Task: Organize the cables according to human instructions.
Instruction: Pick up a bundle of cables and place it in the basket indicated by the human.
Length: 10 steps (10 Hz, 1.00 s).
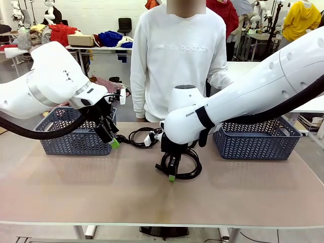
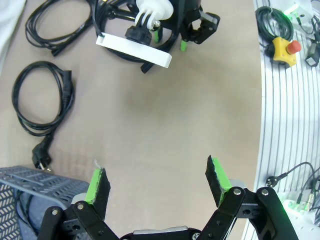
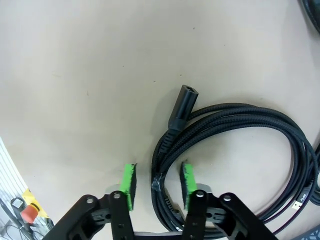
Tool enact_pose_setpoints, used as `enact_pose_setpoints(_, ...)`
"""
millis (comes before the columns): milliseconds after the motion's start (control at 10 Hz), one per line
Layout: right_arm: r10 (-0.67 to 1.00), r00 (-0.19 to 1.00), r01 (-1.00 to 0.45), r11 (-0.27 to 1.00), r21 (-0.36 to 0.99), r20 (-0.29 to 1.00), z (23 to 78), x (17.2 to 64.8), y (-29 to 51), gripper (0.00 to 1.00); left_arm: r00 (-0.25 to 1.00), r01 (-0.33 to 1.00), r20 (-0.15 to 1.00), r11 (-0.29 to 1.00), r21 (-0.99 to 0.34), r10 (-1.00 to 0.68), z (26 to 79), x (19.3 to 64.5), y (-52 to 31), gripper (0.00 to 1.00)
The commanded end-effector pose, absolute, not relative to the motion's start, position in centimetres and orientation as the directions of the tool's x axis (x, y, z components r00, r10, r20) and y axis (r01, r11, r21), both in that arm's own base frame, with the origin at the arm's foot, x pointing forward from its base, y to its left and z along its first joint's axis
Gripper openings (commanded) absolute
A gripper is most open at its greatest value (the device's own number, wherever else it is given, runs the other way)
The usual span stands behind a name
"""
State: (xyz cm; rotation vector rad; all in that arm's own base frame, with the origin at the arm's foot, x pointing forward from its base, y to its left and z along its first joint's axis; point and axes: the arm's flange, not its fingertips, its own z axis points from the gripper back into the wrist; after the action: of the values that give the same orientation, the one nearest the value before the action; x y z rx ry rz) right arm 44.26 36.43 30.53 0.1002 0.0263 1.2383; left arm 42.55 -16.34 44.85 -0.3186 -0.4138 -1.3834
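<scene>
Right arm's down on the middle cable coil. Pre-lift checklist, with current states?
1. Right gripper astride the cable coil: ok, the strands sit between its pads.
2. Grip tight: cannot tell, a gap shows beside one pad.
3. Left gripper open, empty, off to the side: ok.
4. Coil free of the neighbouring cable: cannot tell.
5. Target, left basket or right basket: cannot tell.
</scene>
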Motion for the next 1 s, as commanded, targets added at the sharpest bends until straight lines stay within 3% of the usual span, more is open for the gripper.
enact_pose_setpoints(0, 0.938, 0.346, -0.935, 0.345, 0.087, -0.002, 30.2, 44.1, 36.8, 0.23, 0.136, 0.986, 0.463, 0.164, 0.02, -0.876, 44.9, 42.6, -16.3, 1.0)
enact_pose_setpoints(100, 0.939, 0.345, -0.935, 0.344, 0.089, -0.008, 30.0, 44.1, 36.8, 0.16, 0.136, 0.986, 0.463, 0.164, 0.02, -0.876, 44.9, 42.6, -16.3, 1.0)
enact_pose_setpoints(200, 0.939, 0.343, -0.935, 0.343, 0.09, -0.014, 29.8, 44.1, 36.9, 0.03, 0.136, 0.986, 0.463, 0.164, 0.02, -0.876, 44.9, 42.6, -16.3, 1.0)
enact_pose_setpoints(300, 0.94, 0.342, -0.935, 0.342, 0.095, -0.016, 29.8, 44.1, 36.8, 0.0, 0.136, 0.986, 0.463, 0.164, 0.02, -0.876, 44.9, 42.6, -16.3, 1.0)
enact_pose_setpoints(700, 0.95, 0.312, -0.937, 0.306, 0.168, 0.009, 32.1, 42.6, 36.1, 0.0, 0.136, 0.986, 0.463, 0.164, 0.02, -0.876, 44.9, 42.6, -16.3, 1.0)
enact_pose_setpoints(900, 0.97, 0.244, -0.965, 0.241, 0.105, 0.01, 35.1, 41.8, 34.7, 0.0, 0.136, 0.986, 0.463, 0.164, 0.02, -0.876, 44.9, 42.6, -16.3, 1.0)
